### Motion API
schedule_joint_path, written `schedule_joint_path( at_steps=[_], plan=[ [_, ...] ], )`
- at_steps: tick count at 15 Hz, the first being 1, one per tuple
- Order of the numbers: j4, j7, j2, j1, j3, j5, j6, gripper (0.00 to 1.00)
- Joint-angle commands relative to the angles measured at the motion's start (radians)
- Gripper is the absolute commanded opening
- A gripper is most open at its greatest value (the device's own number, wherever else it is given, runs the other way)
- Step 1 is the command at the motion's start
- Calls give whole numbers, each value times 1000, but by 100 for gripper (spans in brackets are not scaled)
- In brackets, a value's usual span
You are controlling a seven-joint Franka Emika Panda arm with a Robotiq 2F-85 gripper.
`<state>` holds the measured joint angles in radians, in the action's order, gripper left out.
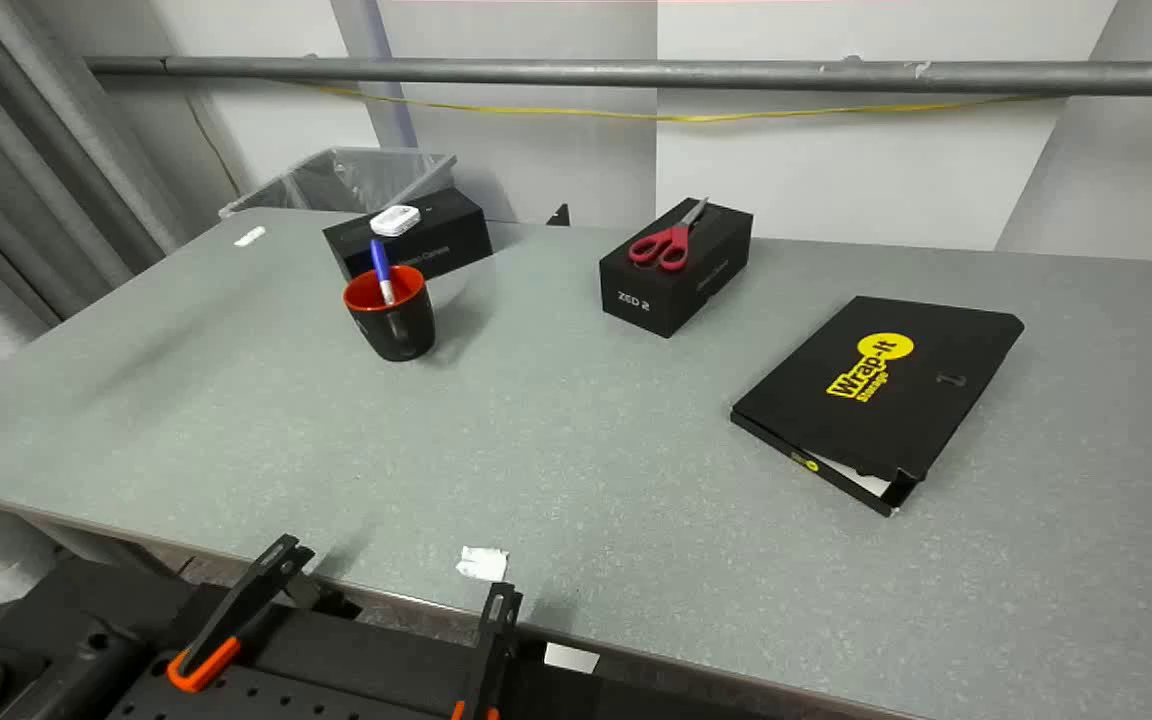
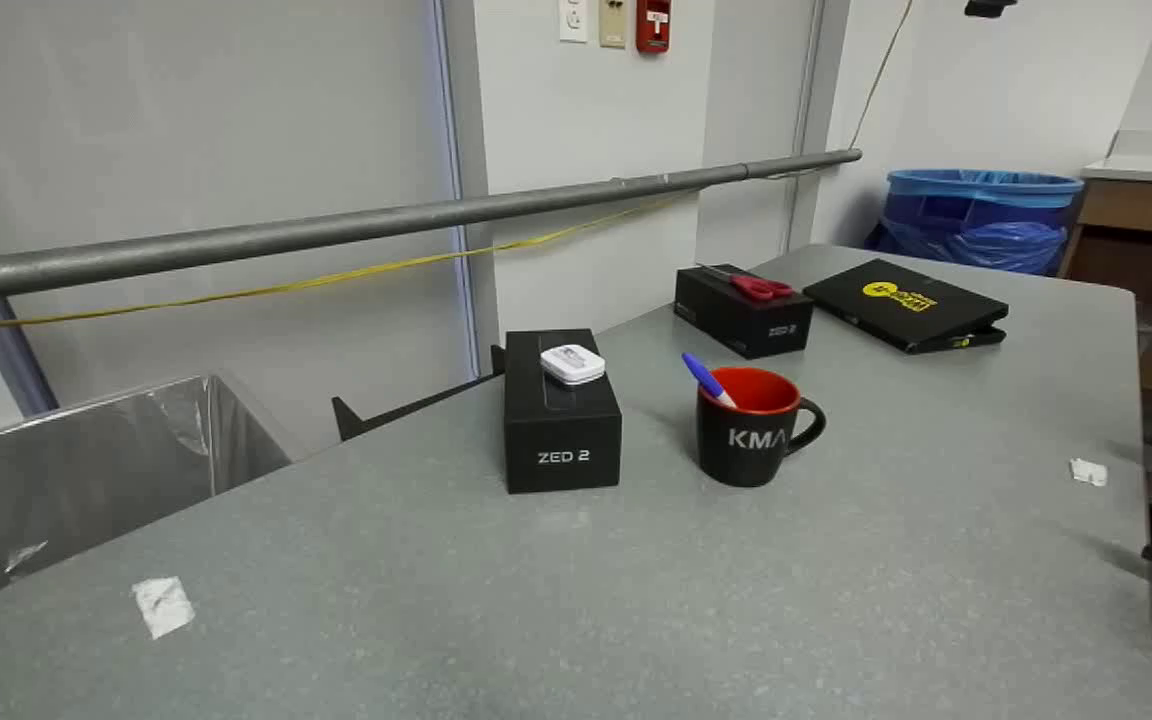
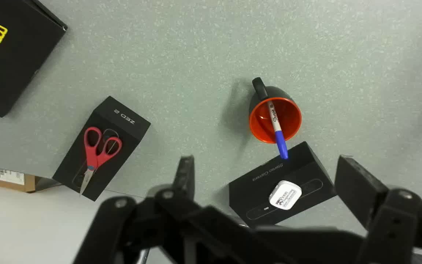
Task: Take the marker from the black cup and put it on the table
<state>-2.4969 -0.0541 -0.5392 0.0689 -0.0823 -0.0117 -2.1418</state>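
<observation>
The marker (image 3: 278, 134) has a blue cap and a whitish barrel. It leans in the black cup (image 3: 269, 93), cap end up and sticking out over the rim. The marker (image 1: 382, 268) (image 2: 707, 378) and the cup (image 1: 398, 330) (image 2: 741, 445) show in both exterior views. The cup has a red inside and a handle, and stands upright on the grey speckled table (image 1: 536, 430). My gripper (image 3: 266, 159) is wide open with nothing held, above the table in the wrist view. The cup lies ahead of the fingertips there. The gripper is out of view in both exterior views.
A black box (image 2: 561, 460) with a small white case (image 2: 572, 364) on top stands close beside the cup. Another black box (image 1: 671, 290) bears red scissors (image 1: 671, 243). A flat black Wrap-It box (image 1: 876, 390) lies farther along. A metal pipe (image 1: 636, 72) runs behind the table.
</observation>
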Motion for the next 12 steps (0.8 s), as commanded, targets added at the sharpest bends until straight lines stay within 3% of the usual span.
schedule_joint_path(
  at_steps=[1,6,7,12],
  plan=[
    [2,4,1,8,7,-5,3,100],
    [2,4,1,8,7,-5,3,100],
    [-1,-4,19,10,5,-8,-43,100],
    [21,-72,264,41,20,36,-243,100]
  ],
)
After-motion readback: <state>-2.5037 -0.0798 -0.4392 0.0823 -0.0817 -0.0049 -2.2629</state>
